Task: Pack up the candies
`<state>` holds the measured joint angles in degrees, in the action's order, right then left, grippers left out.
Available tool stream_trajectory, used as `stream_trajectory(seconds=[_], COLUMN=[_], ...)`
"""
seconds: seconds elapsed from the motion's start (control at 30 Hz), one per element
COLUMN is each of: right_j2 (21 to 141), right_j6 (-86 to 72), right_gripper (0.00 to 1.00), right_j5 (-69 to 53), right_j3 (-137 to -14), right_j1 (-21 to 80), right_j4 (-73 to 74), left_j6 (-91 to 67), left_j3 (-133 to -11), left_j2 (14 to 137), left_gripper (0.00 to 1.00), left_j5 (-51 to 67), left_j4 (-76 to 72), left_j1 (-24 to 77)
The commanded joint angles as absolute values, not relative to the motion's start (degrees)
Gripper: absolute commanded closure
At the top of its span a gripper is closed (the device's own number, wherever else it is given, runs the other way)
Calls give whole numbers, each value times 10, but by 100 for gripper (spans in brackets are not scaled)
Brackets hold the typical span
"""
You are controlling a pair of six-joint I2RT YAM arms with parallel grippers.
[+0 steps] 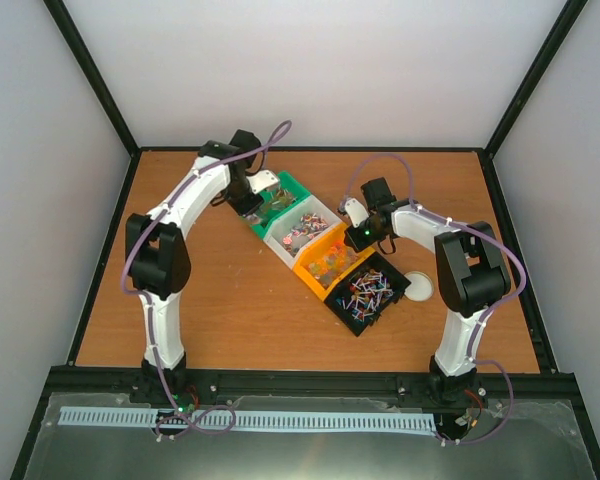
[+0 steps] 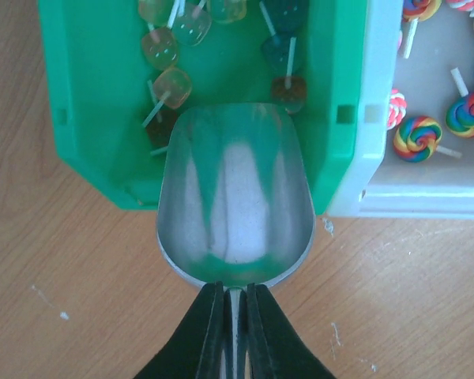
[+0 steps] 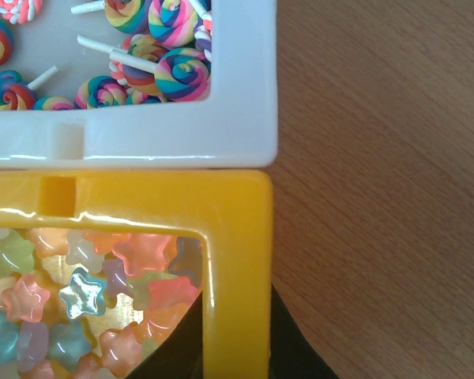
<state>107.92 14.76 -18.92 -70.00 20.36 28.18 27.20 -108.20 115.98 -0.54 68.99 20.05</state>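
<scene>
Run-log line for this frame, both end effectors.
left end effector: shut on metal scoop, empty, tip over green bin | right end effector: shut on yellow bin wall | candies: none in scoop

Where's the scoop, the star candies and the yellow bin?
scoop (image 2: 235,213): left wrist view, middle of its bowl.
star candies (image 3: 83,292): right wrist view, one clear star.
yellow bin (image 3: 142,201): right wrist view, its rim.

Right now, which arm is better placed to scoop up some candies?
The left. The left gripper is shut on the metal scoop, whose mouth reaches into the green bin by the candies. The right gripper only clamps the yellow bin's wall.
</scene>
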Motion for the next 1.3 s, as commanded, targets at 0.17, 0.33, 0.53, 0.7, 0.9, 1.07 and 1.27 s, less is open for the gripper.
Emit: stream_trajectory(seconds=[0.17,0.33,0.53,0.7,0.9,1.07,1.27], right_j2=[1092,1090,1085,1080,1074,1073,1076], right_j6=[151,166,175,181,187,190,191], right_gripper=[97,97,97,97,97,97,97], right_j5=[-195,-196,-202,-198,-194,-192,-188], right_j3=[-698,-696,-691,-686,-679,-678,-683], right_j1=[212,213,212,201,177,174,172], right_j4=[282,288,295,309,321,326,335], left_j6=[244,212,167,91,73,52,23], left_j3=[-1062,-1004,-893,-817,-696,-583,-536], left_j2=[1228,1236,1194,1146,1057,987,953], left_gripper=[99,99,99,99,99,99,99], left_j5=[8,47,104,151,177,190,215], left_j4=[643,561,395,285,143,8,-53], left_j1=[223,223,223,223,222,213,198])
